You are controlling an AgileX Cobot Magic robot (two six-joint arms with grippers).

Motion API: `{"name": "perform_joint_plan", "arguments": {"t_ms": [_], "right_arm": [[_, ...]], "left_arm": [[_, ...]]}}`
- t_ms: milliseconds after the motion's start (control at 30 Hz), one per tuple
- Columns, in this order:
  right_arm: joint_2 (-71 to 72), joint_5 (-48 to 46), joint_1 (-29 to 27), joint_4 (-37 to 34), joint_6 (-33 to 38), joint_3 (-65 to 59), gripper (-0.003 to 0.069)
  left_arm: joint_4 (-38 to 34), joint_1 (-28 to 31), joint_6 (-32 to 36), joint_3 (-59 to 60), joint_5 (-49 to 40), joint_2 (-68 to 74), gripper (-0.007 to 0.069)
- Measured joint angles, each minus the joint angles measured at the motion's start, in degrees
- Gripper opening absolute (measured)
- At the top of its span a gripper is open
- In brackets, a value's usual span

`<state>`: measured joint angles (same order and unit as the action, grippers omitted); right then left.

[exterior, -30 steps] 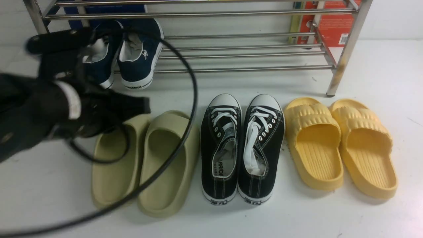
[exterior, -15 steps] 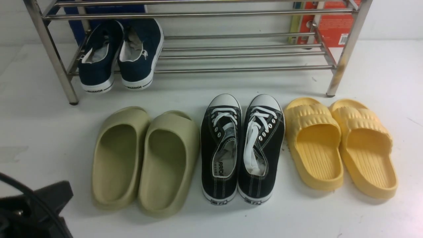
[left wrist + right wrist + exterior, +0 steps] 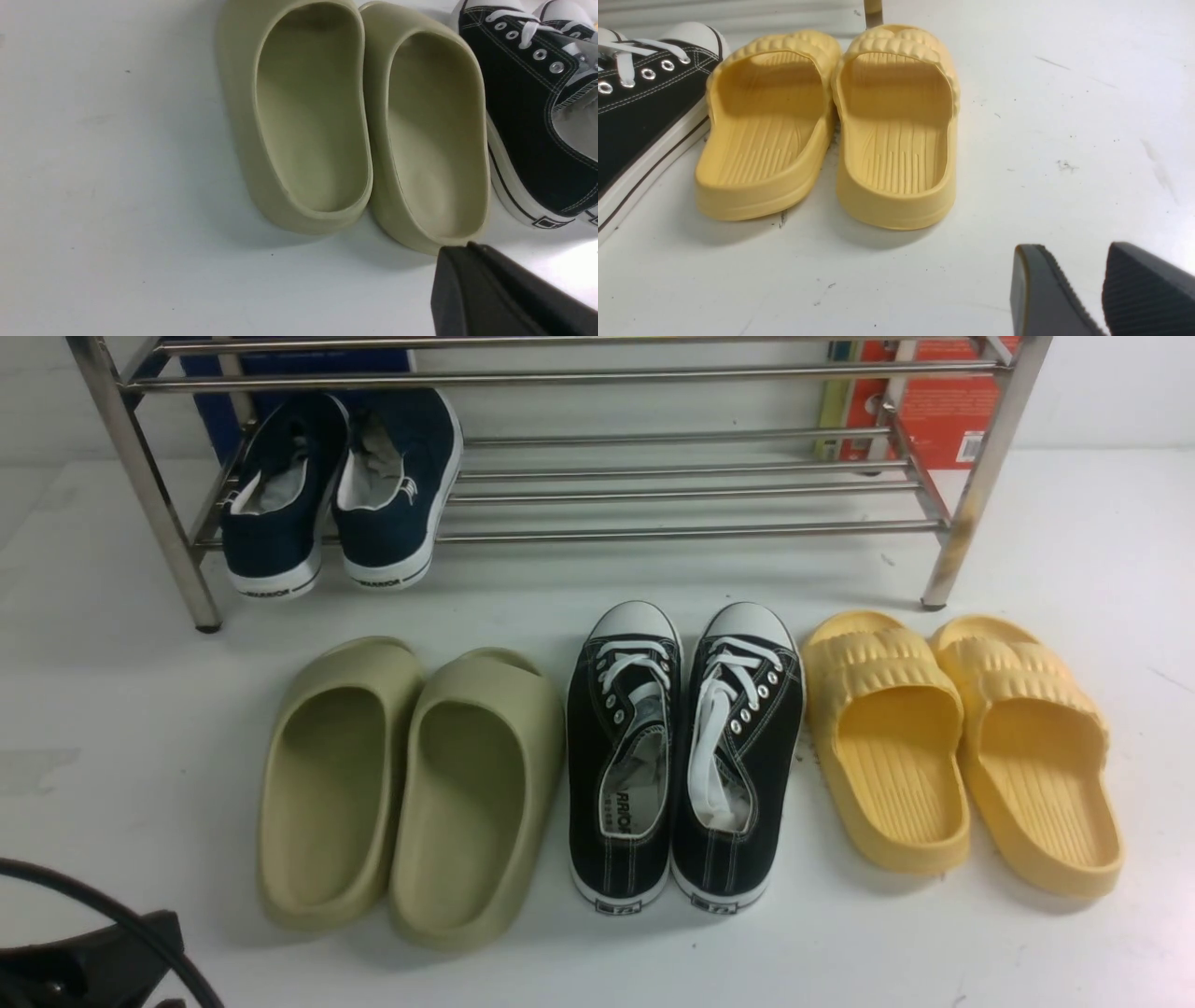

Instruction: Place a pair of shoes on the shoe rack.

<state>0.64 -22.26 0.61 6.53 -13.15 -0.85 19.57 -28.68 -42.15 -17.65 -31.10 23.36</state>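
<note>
Left gripper [image 3: 509, 289], closed and empty, has pulled back off the shoe rack [image 3: 653, 485], leaving navy slip-ons [image 3: 341, 495] on its lower tier: done.

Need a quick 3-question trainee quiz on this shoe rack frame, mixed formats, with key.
1. True or false: the navy slip-on pair sits on the bottom tier of the shoe rack.
2. Which pair lies on the floor between the green slides and the yellow slides? A) navy slip-ons B) black lace-up sneakers C) none
3. Fill in: the right gripper has its fingers apart and holds ____.

Key: 1 true; 2 B; 3 nothing
</note>
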Motion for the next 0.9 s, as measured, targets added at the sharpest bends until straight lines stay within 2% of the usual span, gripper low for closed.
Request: {"name": "perform_joint_plan", "arguments": {"t_ms": [167, 267, 367, 533, 600, 633, 733, 833, 900], "right_arm": [[0.0, 0.0, 0.0, 0.0, 0.0, 0.0, 0.0239], [0.0, 0.0, 0.0, 0.0, 0.0, 0.0, 0.0239], [0.0, 0.0, 0.0, 0.0, 0.0, 0.0, 0.0239], [0.0, 0.0, 0.0, 0.0, 0.0, 0.0, 0.0239], [0.0, 0.0, 0.0, 0.0, 0.0, 0.0, 0.0239], [0.0, 0.0, 0.0, 0.0, 0.0, 0.0, 0.0239], [0.0, 0.0, 0.0, 0.0, 0.05, 0.0, 0.0239], [0.0, 0.0, 0.0, 0.0, 0.05, 0.0, 0.0239], [0.0, 0.0, 0.0, 0.0, 0.05, 0.0, 0.0239]], "left_arm": [[0.62, 0.0, 0.0, 0.0, 0.06, -0.22, -0.0013], [-0.42, 2.59, 1.5, 0.82, 0.78, -2.75, -0.0013], [-5.02, 9.06, 9.3, 4.04, 4.35, -7.75, -0.0013], [-18.72, 24.0, 26.51, 12.44, 11.49, -19.03, -0.0013], [-22.24, 28.8, 29.91, 15.19, 11.93, -22.06, -0.0013], [-23.42, 31.27, 30.89, 16.71, 12.09, -23.43, -0.0013], [-24.08, 33.79, 30.73, 18.91, 11.35, -23.93, -0.0013], [-24.02, 33.42, 29.1, 19.21, 9.54, -23.93, -0.0013], [-23.46, 31.09, 28.46, 19.35, 8.3, -23.93, -0.0013]]}}
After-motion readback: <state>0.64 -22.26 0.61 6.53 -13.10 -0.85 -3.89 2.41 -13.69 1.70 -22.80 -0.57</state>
